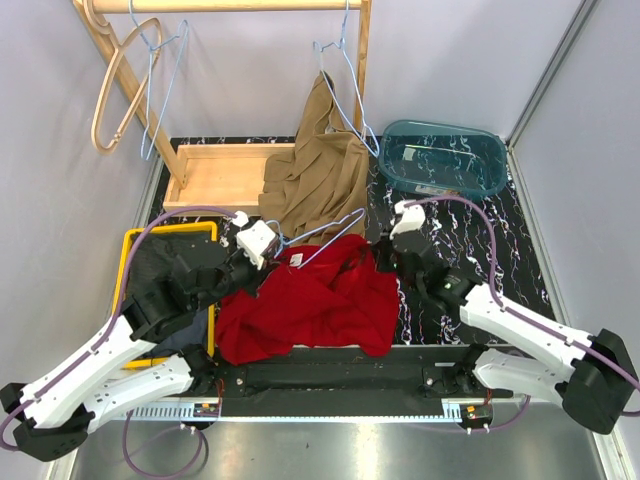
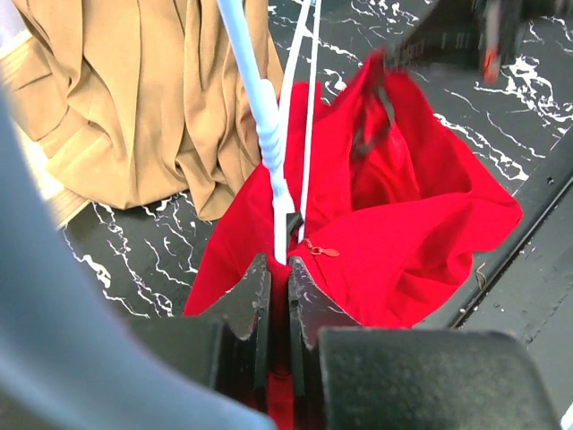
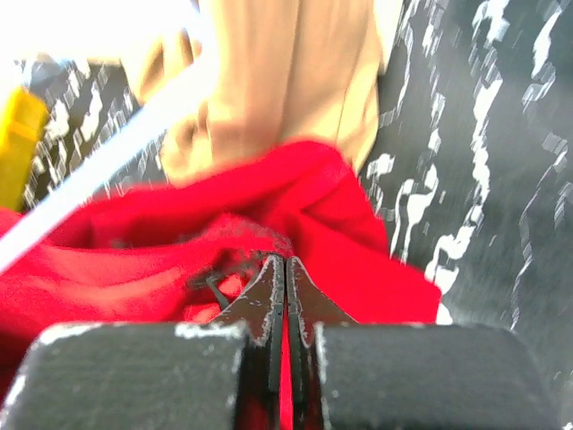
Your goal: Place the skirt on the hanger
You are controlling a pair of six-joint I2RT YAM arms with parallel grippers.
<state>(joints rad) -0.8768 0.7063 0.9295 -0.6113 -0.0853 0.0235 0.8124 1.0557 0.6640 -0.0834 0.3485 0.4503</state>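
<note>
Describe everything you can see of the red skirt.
The red skirt is crumpled cloth, bunched on the black marbled mat between the arms. A zipper pull and a dark inner strap show at its open waist. The pale wire hanger has one end inside the waist, the right end effector is shut on its rim, and the tan garment borders it behind.

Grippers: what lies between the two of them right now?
The red skirt and a white hanger span between the left gripper and right gripper, clearest in the top view.

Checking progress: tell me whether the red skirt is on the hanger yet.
Not yet. The red skirt lies crumpled on the table, and the white hanger has only one end inside the waist.
</note>
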